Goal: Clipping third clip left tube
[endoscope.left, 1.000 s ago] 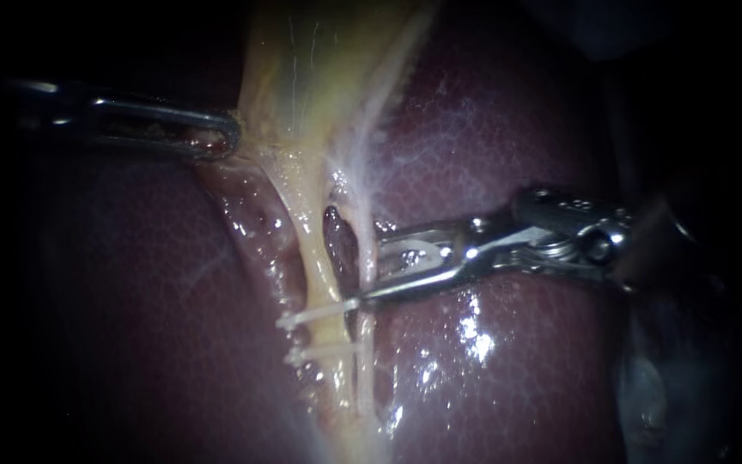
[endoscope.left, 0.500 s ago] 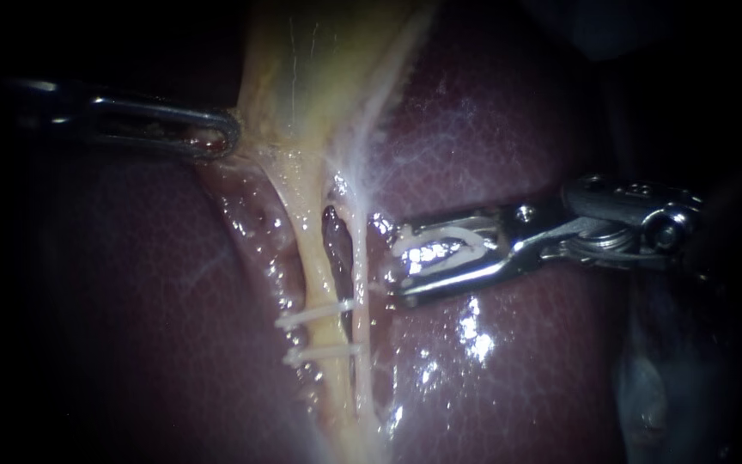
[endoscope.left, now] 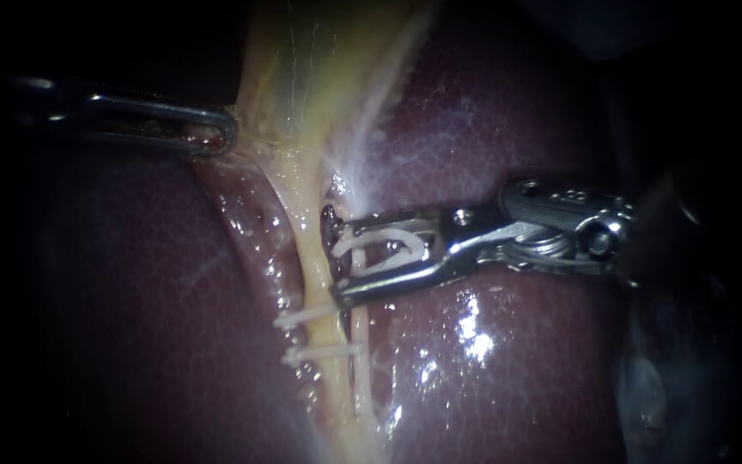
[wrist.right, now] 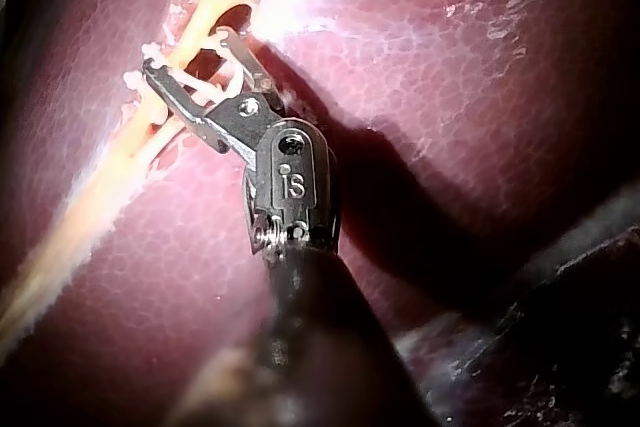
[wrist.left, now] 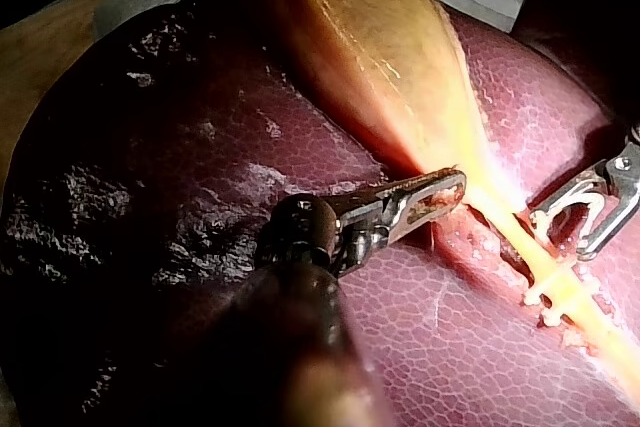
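**Right instrument**: enters from the right, shaft lying over the liver. Claw spread wide, gripping a white loaded clip seated between its two halves, with the clip's mouth facing out past the tips.

**Left tube**: a yellow cord running down from the gallbladder. It lies directly ahead of the claw tips, and its long axis crosses the claw's line roughly at right angles. The tips reach its near edge. Whether they already straddle it cannot be settled from these views.

**Right tube**: a thinner, paler strand alongside the left tube, on the shaft side of it. It appears to pass through the claw's open mouth.

**Two placed clips**: white bars set across the left tube, just beside the claw on the side away from the gallbladder. The nearer one almost touches that half of the claw.

**Left instrument**: claw closed on tissue at the edge of the gallbladder where it narrows. It sits well apart from the right claw, up the tube and across it.

**Assessment:** the right instrument is the nearer arm and the one carrying the clip. The coming move likely depends on pushing forward along the claw's own line until both halves pass the left tube, square to it and clear of the placed clips. One risk is that the clip catches the right tube as well.
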